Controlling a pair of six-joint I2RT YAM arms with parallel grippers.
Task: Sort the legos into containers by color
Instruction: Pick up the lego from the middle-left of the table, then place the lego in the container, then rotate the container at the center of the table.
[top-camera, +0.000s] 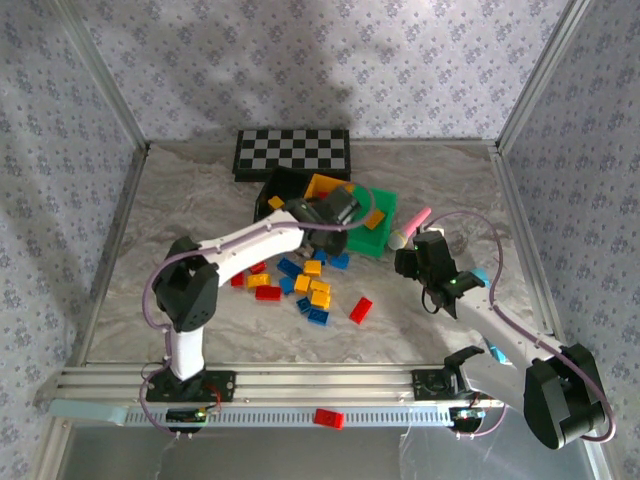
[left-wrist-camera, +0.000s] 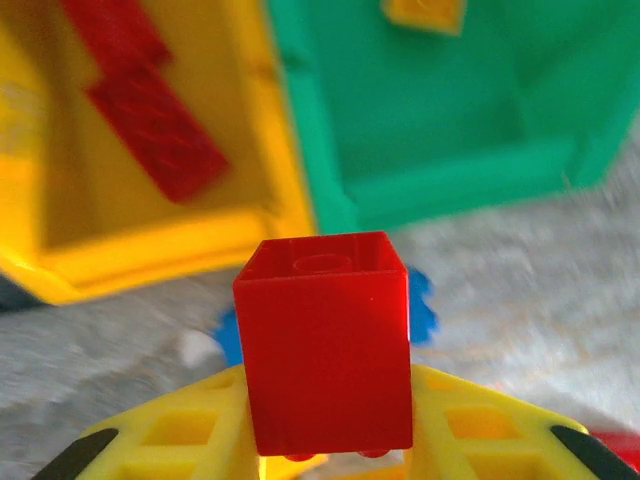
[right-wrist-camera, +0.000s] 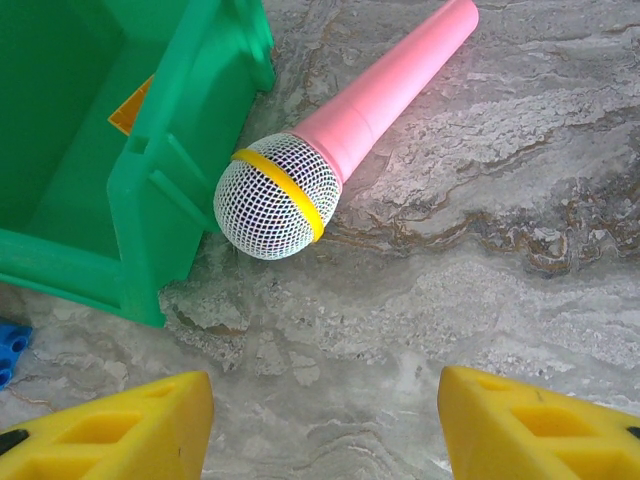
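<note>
- The red lego (left-wrist-camera: 325, 340) is clamped between the yellow fingers of the left gripper (left-wrist-camera: 325, 450), which are narrowly parted around it, just short of the yellow bin (left-wrist-camera: 150, 250).
- That bin holds what look like two red bricks (left-wrist-camera: 160, 130), though the view is blurred.
- The green bin (left-wrist-camera: 440, 190) stands just beside it, with a yellow brick (left-wrist-camera: 425, 12) inside.
- Loose legos (top-camera: 305, 285) lie scattered on the table (top-camera: 420, 330) near the bins.
- The right gripper (right-wrist-camera: 325, 420) is parted and empty, over bare table by a pink microphone (right-wrist-camera: 350, 130).

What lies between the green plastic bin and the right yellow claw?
A pink mesh-headed microphone beside the green plastic bin, then bare table up to the right gripper, in the right wrist view.
</note>
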